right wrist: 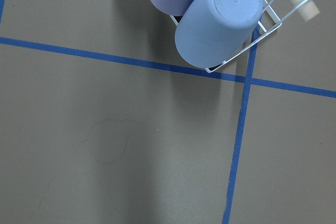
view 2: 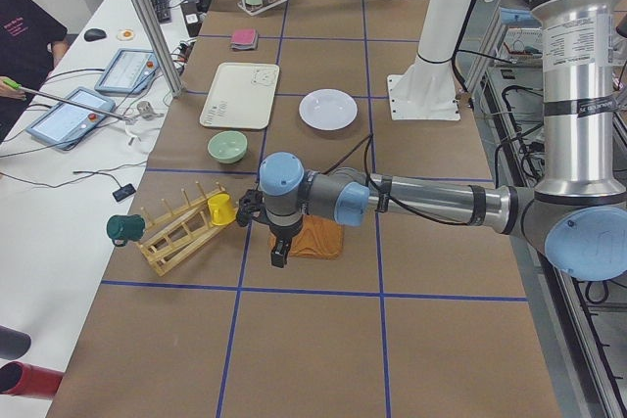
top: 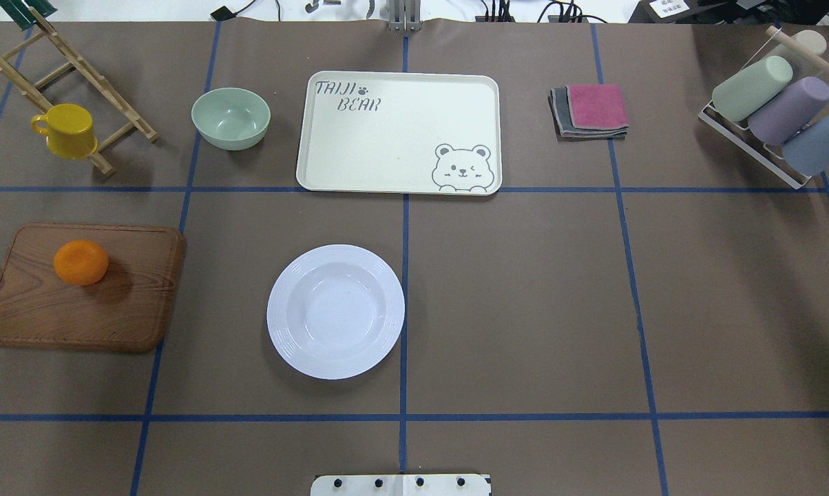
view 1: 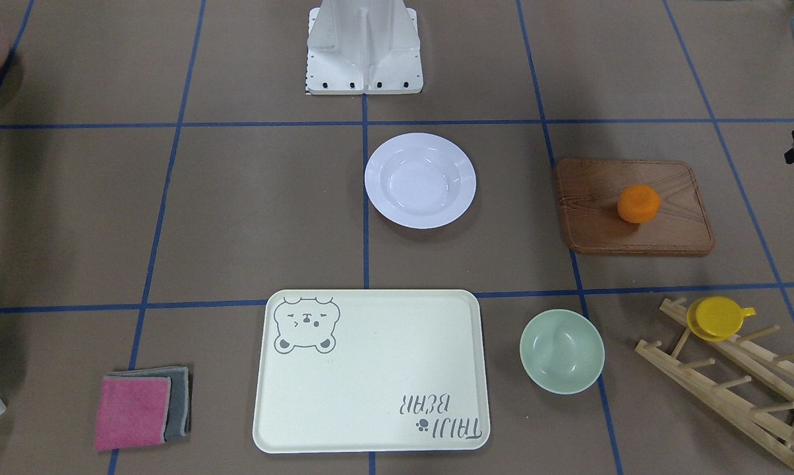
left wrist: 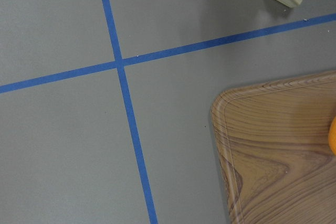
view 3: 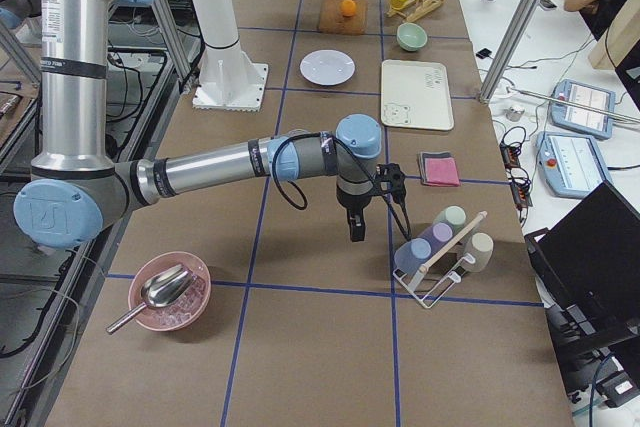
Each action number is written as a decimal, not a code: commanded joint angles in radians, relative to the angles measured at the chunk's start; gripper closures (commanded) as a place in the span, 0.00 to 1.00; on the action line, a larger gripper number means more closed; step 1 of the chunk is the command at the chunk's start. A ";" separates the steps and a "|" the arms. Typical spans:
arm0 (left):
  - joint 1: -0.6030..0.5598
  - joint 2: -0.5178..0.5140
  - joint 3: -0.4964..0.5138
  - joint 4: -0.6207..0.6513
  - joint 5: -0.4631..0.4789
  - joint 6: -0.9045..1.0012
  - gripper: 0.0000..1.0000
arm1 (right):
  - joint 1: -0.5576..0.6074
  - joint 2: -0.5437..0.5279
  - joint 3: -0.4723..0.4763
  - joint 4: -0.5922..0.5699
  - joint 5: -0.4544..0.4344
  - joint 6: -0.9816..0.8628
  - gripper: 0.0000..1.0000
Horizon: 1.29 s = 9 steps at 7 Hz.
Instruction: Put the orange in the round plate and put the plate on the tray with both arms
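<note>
Left gripper (view 2: 278,257) beside the wooden board (top: 111,310) and right gripper (view 3: 354,231) hang above the table, both wide open; orange (top: 80,262) lies on that board, round plate (top: 281,324) and tray (top: 387,145) both bare, so every step is left to do.

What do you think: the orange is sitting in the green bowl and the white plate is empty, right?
Not quite. The orange is sitting on the wooden board, not in the green bowl, which has nothing in it. The overhead exterior view shows this clearly. The white plate is empty, just as you said.
</note>
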 commanded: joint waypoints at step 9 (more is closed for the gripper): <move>0.097 -0.020 -0.064 -0.015 -0.001 -0.265 0.00 | -0.150 0.229 -0.062 0.087 0.581 0.415 0.01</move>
